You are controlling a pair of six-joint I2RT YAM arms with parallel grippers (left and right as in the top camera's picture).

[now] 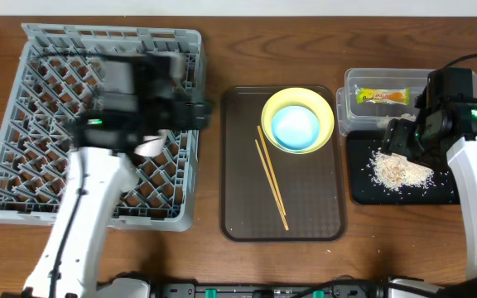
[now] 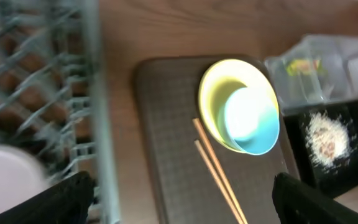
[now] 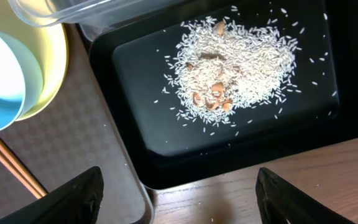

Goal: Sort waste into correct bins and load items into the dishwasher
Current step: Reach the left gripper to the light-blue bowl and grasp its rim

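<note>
The left gripper [image 2: 182,186] is hanging with its jaws spread wide and gripping nothing. It is hovering over the right part of the rack [image 1: 23,124]. The white bowl [image 1: 149,147] is sitting in the rack just under that arm, blurred in the wrist view.

The right gripper [image 3: 179,177] is also holding its jaws apart and empty, above the black tray [image 3: 135,124]. Rice [image 3: 235,68] is lying heaped in that tray, with stray grains around the heap. Behind it, the wrapper [image 1: 381,96] is lying in the clear tub [image 1: 350,83].

Between the arms, the blue bowl [image 1: 295,127] is sitting in the yellow plate [image 1: 325,112] on the brown tray [image 1: 305,207]. The chopsticks [image 1: 270,175] are lying slantwise beside them.
</note>
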